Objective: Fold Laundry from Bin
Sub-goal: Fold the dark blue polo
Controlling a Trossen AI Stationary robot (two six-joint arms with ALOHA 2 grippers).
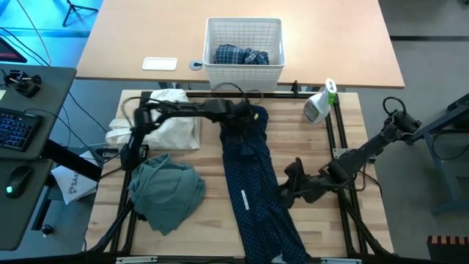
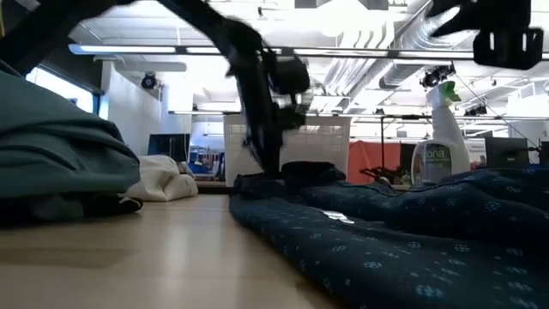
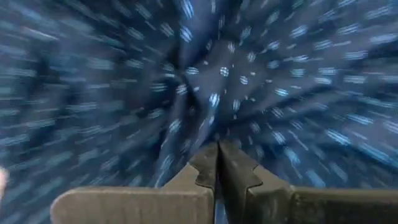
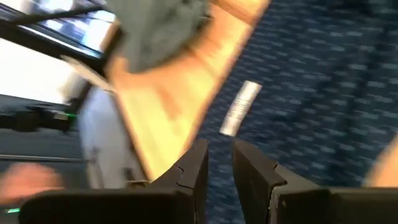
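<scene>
The navy dotted trousers (image 1: pixel 253 183) lie stretched lengthwise on the table, from the far side toward the near edge. A white label (image 4: pixel 239 109) lies on them. My left gripper (image 1: pixel 245 121) reaches in from the left and is shut on their far end. My right gripper (image 1: pixel 289 182) hovers at their right edge, about mid-length, with its fingers a little apart (image 4: pixel 219 163) and nothing between them. A grey-green top (image 1: pixel 167 189) lies crumpled near the left. White cloth (image 1: pixel 172 125) is heaped beyond it. The white bin (image 1: pixel 212 37) behind the table holds the plaid shirt (image 1: pixel 240 55). My left gripper pinches a gather of the trousers' far end (image 3: pixel 214 134) between its two shut fingers, coming from above and pointing down (image 2: pixel 262 167). Creases run out from the pinch. The cloth around it rests on the table; one layer or several, I cannot tell.
A white spray bottle (image 1: pixel 320 103) stands at the far right of the table. A black frame (image 1: pixel 337 132) borders the work area. Bare wood shows between the grey-green top and the trousers (image 1: pixel 212 191). A keyboard and mouse sit on a side desk at left (image 1: pixel 15 128).
</scene>
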